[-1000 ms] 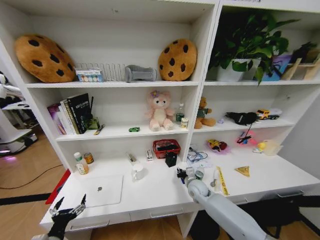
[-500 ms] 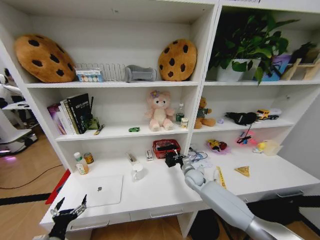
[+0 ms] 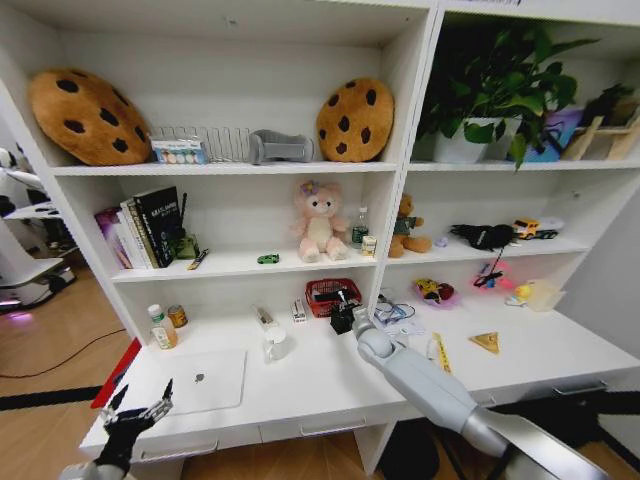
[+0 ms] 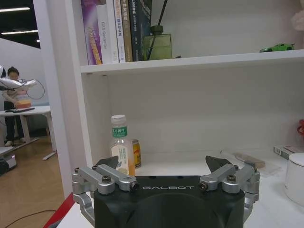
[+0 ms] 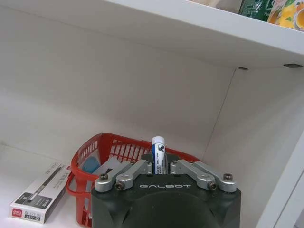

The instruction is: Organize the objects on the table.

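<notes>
Pen [image 5: 158, 154], white-barrelled with a blue label, is pinched in the right gripper [image 5: 159, 166] at the far side of the desk [image 3: 320, 385], right in front of the red basket [image 5: 95, 147]. A second ago that gripper hung over the near middle of the desk. Since then the arm has stretched away from the robot and slightly left, carrying its load to the basket's near rim (judging by this, the pen is bound for the basket, but it has not been let go). The fingers are narrowed to a slim gap and close on the lower barrel from both sides.

In the right wrist view the pen's long axis runs straight out along the gripper's own line. Its free end points away from the palm, toward the basket and the white back wall under the shelf [image 5: 190, 38]. Which end is the cap and which the tip cannot be told.

A flat box [image 5: 40, 194] lies on the desk just left of the basket. Well apart, at the near left corner, the left gripper [image 4: 164, 162] waits beside the closed laptop [image 3: 203, 380] with its fingers spread wide and nothing between them.
</notes>
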### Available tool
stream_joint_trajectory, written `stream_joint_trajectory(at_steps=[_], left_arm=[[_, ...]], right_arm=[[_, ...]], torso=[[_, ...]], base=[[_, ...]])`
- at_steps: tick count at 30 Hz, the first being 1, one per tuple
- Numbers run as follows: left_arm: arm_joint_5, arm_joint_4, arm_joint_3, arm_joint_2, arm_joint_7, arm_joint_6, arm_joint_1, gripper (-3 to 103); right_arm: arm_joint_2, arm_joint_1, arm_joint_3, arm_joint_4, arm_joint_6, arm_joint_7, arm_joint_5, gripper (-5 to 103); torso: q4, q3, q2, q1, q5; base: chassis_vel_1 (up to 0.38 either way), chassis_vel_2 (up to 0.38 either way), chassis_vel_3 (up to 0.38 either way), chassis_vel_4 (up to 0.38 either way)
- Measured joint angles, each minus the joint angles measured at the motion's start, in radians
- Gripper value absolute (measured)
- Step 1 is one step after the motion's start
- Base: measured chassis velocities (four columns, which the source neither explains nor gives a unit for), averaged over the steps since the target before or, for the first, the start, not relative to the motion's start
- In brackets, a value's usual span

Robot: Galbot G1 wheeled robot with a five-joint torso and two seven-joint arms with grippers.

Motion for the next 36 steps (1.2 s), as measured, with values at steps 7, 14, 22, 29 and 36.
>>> stream_joint_trajectory(at_steps=[7, 14, 22, 29, 36], left_arm=[[-0.027, -0.003, 0.005, -0.003, 0.000, -0.021, -0.010, 100], [-0.055, -0.018, 0.006, -0.008, 0.004, -0.063, -0.023, 100], [-0.077, -0.032, 0.008, -0.019, -0.001, -0.084, -0.046, 100], [-0.080, -0.035, 0.012, -0.018, -0.009, -0.084, -0.059, 100], [-0.081, -0.041, 0.013, -0.021, -0.009, -0.084, -0.055, 100]], right_arm=[[0.086, 0.092, -0.037, -0.160, 0.047, -0.026, -0.007, 12], [0.142, 0.127, -0.060, -0.261, 0.083, -0.043, -0.022, 12], [0.147, 0.142, -0.066, -0.304, 0.107, -0.056, -0.026, 12], [0.136, 0.143, -0.066, -0.317, 0.129, -0.060, -0.037, 12], [0.177, 0.155, -0.071, -0.384, 0.179, -0.069, -0.053, 12]], torso=[[0.0001, 0.000, 0.000, 0.000, 0.0001], [0.0001, 0.000, 0.000, 0.000, 0.0002], [0.0000, 0.000, 0.000, 0.000, 0.0001], [-0.0002, 0.000, 0.000, 0.000, 0.0002], [0.0001, 0.000, 0.000, 0.000, 0.0002]], base=[[0.000, 0.000, 0.000, 0.000], [0.000, 0.000, 0.000, 0.000], [0.000, 0.000, 0.000, 0.000], [0.000, 0.000, 0.000, 0.000], [0.000, 0.000, 0.000, 0.000]])
